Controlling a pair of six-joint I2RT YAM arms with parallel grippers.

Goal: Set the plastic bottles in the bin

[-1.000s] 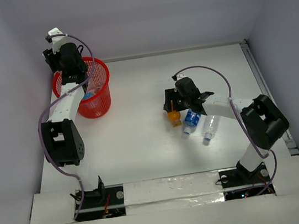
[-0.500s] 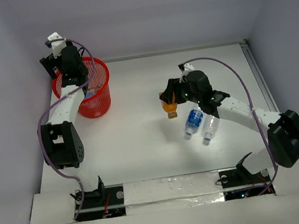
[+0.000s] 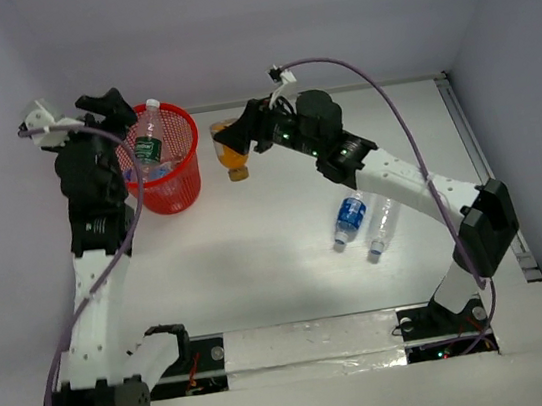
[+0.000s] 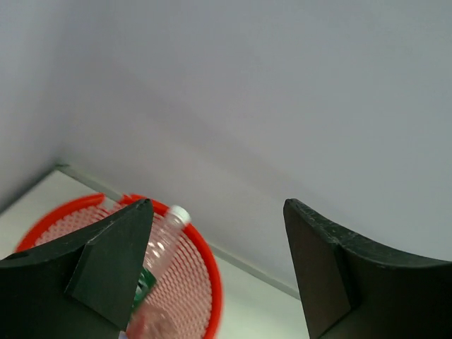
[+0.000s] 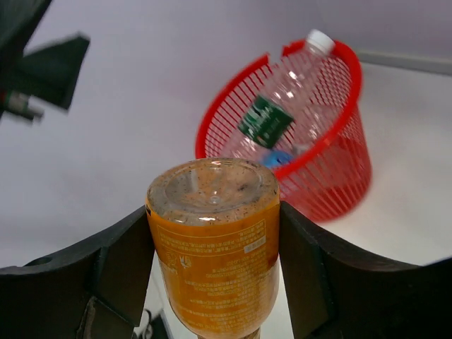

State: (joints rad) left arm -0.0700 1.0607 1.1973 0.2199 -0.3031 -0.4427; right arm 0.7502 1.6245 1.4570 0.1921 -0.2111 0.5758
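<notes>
Orange bottle (image 3: 231, 154) hangs neck down in the air just right of the red mesh bin (image 3: 175, 192), pinched at its sides by the right gripper (image 5: 215, 272). Inside the bin a clear green-labelled bottle (image 3: 148, 139) leans, its white cap poking above the rim. The left gripper (image 4: 219, 272) hovers by the bin's far-left rim, jaws spread and empty. 2 more bottles, a blue-labelled bottle (image 3: 350, 217) and a clear bottle (image 3: 380, 228), lie side by side on the white table (image 3: 261, 275), well apart from the bin.
</notes>
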